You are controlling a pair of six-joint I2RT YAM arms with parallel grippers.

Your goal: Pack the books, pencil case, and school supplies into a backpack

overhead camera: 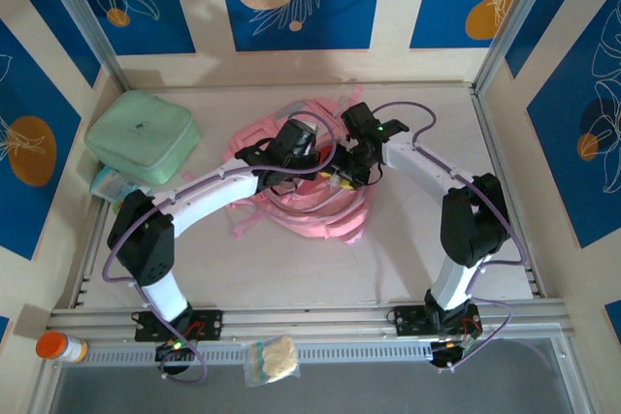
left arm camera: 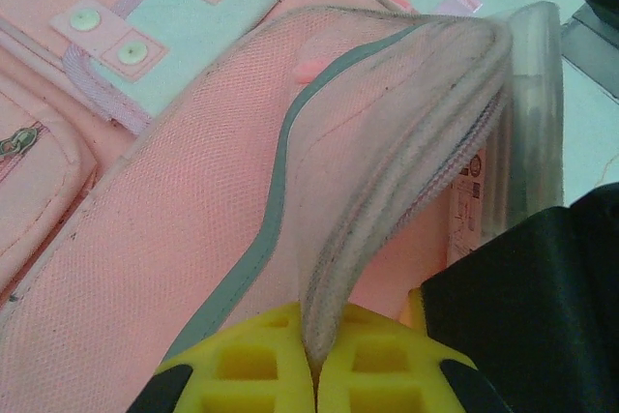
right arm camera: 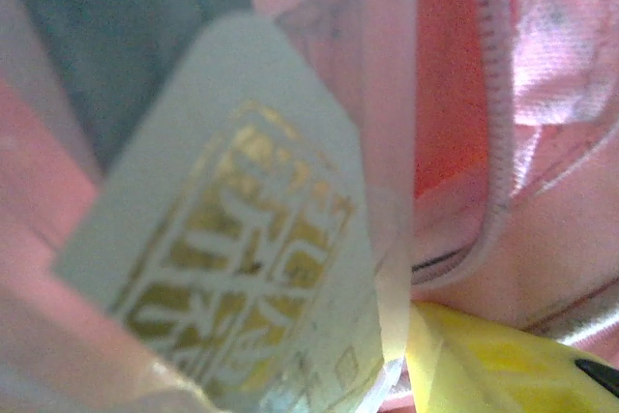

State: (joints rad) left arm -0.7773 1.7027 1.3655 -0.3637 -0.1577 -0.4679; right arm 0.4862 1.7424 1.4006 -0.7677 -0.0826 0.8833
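Seen from above, the light is bright, even and overhead. The arms cast only faint, soft-edged shadows on the pale desk (overhead camera: 408,259), and detail is sharp. In the left wrist view the backpack (left arm camera: 193,220) mesh ahead of the left pincer (left arm camera: 311,374) is crisp, and the clear panel (left arm camera: 527,123) to its right has a milky sheen. The right wrist view is badly blurred: a pale label (right arm camera: 242,239) left of the yellow finger (right arm camera: 484,365) is out of focus amid saturated pink-red.
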